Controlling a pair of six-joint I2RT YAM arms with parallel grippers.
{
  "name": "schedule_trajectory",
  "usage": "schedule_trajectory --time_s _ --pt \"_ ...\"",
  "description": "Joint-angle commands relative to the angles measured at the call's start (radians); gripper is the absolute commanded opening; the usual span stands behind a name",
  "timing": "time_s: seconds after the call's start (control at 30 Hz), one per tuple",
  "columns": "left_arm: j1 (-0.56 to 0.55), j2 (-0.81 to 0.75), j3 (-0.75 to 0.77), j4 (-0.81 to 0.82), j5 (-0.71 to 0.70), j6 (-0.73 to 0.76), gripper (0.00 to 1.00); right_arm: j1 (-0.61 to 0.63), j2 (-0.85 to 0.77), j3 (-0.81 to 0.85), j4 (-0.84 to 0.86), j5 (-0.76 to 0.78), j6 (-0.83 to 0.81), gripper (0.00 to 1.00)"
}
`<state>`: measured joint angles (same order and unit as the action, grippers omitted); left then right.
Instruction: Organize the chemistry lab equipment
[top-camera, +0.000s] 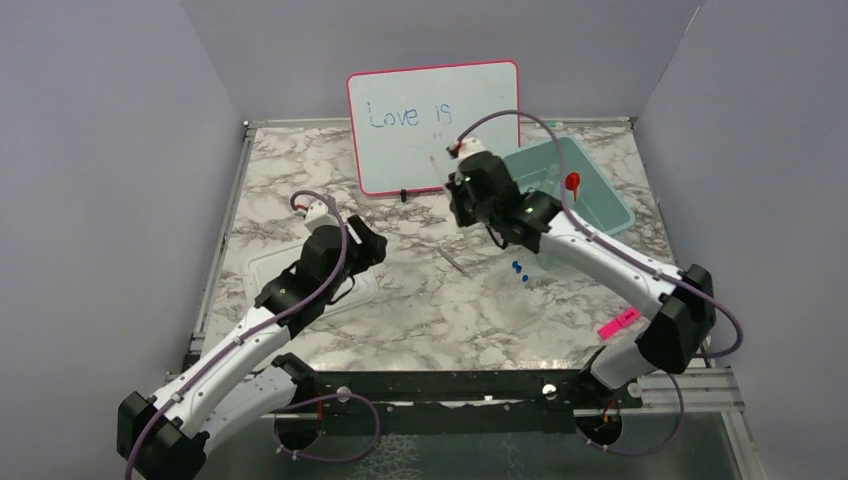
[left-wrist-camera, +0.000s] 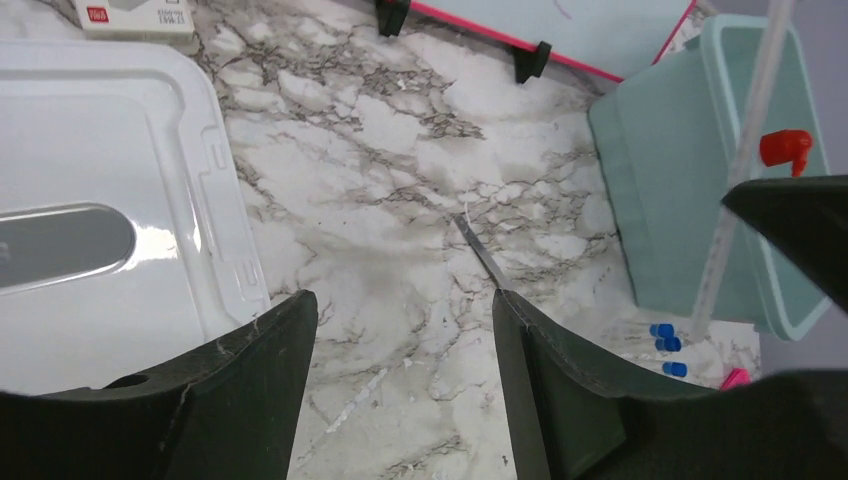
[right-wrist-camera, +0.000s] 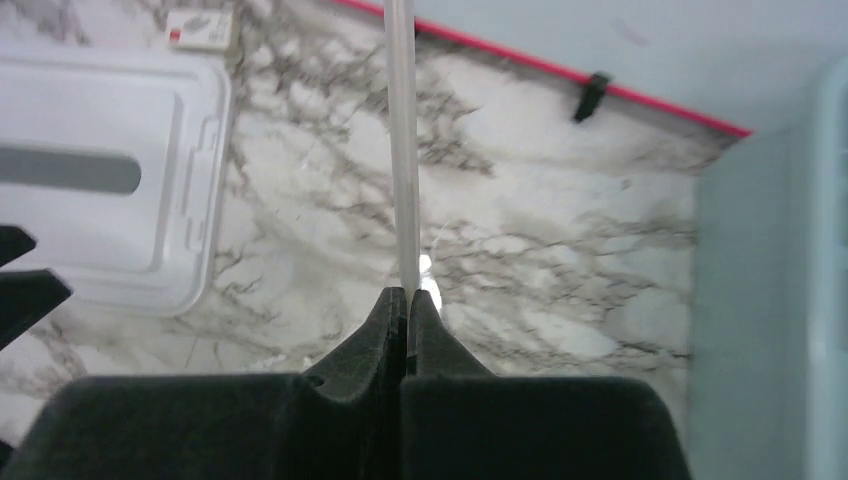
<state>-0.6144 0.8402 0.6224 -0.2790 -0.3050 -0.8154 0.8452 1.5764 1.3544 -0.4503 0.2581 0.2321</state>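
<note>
Marble tabletop (top-camera: 420, 310), pink-framed whiteboard (top-camera: 433, 125) at the back.

Top: teal bin (top-camera: 612, 208) back right holds a small red rubber bulb. Metal tweezers (top-camera: 455, 262) lie flat mid-table, between the two arms.

Left wrist: left gripper (left-wrist-camera: 400, 310) partly open, nothing in it. The tweezers lie on the marble below, one end hidden behind a finger. A thin pale stick (left-wrist-camera: 735, 190) slants across the front of the bin.

Right wrist: right gripper (right-wrist-camera: 408, 300) clamped tight on that stick, which runs straight out past the fingertips, over marble left of the bin.
</note>
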Motion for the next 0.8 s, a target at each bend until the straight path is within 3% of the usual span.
schedule_trajectory --time_s 0.0,0.33,0.47,0.77 --pt "0.005 -0.045 0.078 -0.025 -0.014 0.103 0.68 -0.128 -0.123 0.035 -0.020 0.017 -0.096 0.01" --pt "0.005 -0.043 0.148 0.015 0.051 0.291 0.70 -0.467 -0.192 0.088 -0.052 -0.089 -0.321 0.01" --pt "0.005 -0.043 0.125 0.054 0.085 0.300 0.70 -0.646 -0.121 0.112 -0.059 -0.258 -0.350 0.01" --pt "0.005 0.005 0.106 0.051 0.111 0.286 0.71 -0.710 -0.071 0.003 -0.100 -0.418 -0.457 0.01"
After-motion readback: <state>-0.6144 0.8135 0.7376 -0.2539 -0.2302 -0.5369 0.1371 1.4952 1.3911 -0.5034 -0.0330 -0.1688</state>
